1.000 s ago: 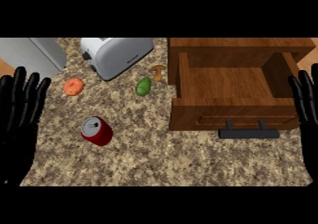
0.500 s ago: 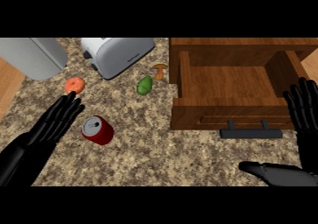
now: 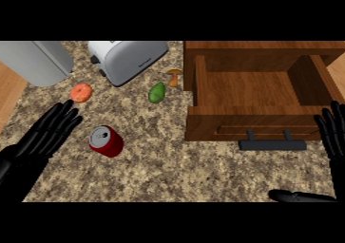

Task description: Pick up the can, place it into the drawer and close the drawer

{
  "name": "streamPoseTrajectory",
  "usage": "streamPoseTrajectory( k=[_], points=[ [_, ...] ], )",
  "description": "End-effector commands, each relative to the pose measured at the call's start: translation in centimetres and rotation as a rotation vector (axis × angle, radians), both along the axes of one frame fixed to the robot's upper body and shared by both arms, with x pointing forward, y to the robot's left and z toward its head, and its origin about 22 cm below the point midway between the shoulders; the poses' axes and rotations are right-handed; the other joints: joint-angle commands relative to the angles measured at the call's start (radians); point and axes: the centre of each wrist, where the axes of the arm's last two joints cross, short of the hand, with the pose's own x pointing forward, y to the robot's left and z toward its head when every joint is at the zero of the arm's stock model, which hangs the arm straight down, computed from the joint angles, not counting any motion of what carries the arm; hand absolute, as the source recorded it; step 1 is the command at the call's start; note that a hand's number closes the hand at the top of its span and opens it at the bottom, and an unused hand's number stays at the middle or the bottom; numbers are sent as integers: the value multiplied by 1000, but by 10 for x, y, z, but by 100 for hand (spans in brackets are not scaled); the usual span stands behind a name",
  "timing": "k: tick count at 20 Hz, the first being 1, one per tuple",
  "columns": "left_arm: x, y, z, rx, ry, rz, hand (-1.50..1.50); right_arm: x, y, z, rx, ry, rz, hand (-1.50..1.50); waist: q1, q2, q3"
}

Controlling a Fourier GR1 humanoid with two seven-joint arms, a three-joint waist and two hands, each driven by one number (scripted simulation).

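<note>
Can: red metal can [image 3: 106, 141] stands upright on the speckled stone counter [image 3: 167, 166].
Drawer: brown wooden drawer [image 3: 259, 90] stands open.
Left hand [image 3: 50, 130]: fingers straight, together, left of can.
Right hand [image 3: 338, 130]: fingers straight.

Inventory on the counter: one red can [image 3: 106, 141]; one wooden drawer [image 3: 263, 90], standing open, with one dark handle [image 3: 272, 144]; one toaster [image 3: 127, 59]; one further grey appliance [image 3: 31, 61] at the upper left; one orange round item [image 3: 81, 92]; one green item [image 3: 157, 92]; one small mushroom [image 3: 174, 76]. Hands: two, left hand [image 3: 47, 133] and right hand [image 3: 336, 130].
</note>
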Motion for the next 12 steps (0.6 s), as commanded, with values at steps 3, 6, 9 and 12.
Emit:
streamPoseTrajectory(
  k=[3, 6, 9, 12],
  points=[
    [12, 1, 11, -5, 44, 48, -150, -15, 0, 1, -1, 17, 6, -150, -2, 0, 0],
    [2, 3, -11, 7, 57, 43, -150, -15, -12, -4, -29, 5, 3, -150, 0, 0, 0],
    [37, 10, -25, 23, 41, 46, -150, 0, -24, -4, 8, -6, -9, -150, -4, 2, 0],
    [22, 11, -29, 28, 58, 68, -150, -16, -29, -13, 13, 9, -2, -150, -1, 0, 0]
  ],
)
